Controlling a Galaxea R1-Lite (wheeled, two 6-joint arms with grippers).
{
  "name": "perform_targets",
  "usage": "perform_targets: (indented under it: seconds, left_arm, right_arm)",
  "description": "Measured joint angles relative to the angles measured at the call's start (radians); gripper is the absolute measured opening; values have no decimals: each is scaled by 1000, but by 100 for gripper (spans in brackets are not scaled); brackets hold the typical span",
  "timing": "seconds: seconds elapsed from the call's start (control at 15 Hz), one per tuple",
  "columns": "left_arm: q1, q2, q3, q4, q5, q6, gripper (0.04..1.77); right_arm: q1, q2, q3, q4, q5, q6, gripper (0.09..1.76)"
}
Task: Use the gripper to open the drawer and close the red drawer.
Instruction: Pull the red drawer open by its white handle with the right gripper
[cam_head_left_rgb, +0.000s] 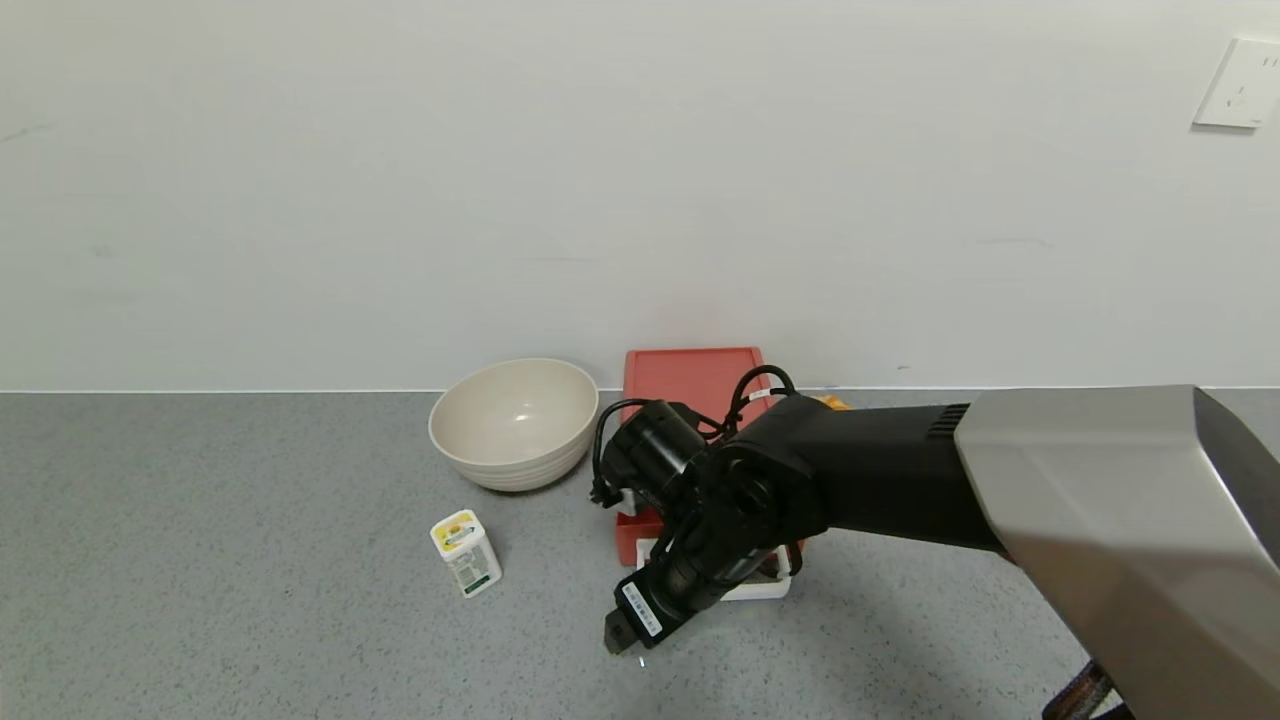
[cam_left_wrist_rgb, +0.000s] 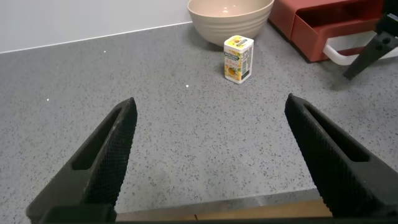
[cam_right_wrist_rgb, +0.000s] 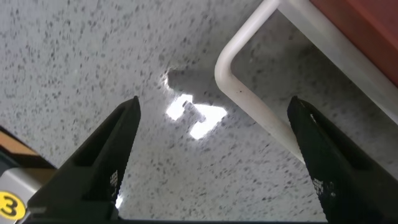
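1. My right claw (cam_head_left_rgb: 622, 636) hangs low over the grey speckled table (cam_head_left_rgb: 250, 560), and its two fingers (cam_right_wrist_rgb: 99, 162) stand wide apart with part of the white handle between them.
2. In my right wrist view I see part of the white handle and bare table between the fingers, with a bright spot of reflected light on it.
3. The red drawer (cam_head_left_rgb: 690, 385) lies just behind my right claw, against the wall, and my own arm covers the middle part of it.
4. Its tray is pulled out toward me; in the left wrist view the tray (cam_left_wrist_rgb: 323, 34) stands out from the red box.
5. The white loop handle (cam_right_wrist_rgb: 249, 93) is on the front of the tray, very near my right claw. One rounded corner of it lies just beside one finger, but I do not touch it.
6. The handle seems to be close above the table; I cannot tell if it rests on it.
7. A beige bowl (cam_head_left_rgb: 514, 422) stands beside the drawer, on the left of my right claw and farther back, near the wall.
8. A small white carton (cam_head_left_rgb: 466, 553) with a yellow top stands upright on the table, to the left of my right claw and in front of the bowl, apart from both.
9. My left claw (cam_left_wrist_rgb: 211, 162) is well apart from all these things, held up over the table near its front edge. Its fingers are also spread open and hold nothing.
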Motion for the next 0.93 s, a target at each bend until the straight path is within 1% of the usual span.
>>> perform_targets:
  seconds: [0.53, 0.93]
  left_arm:
    - [0, 0, 0, 0, 0, 0, 172]
    - [0, 0, 0, 0, 0, 0, 172]
  right_arm:
    - [32, -46, 89, 16, 2, 61, 171]
    - [55, -61, 100, 42, 3, 120, 171]
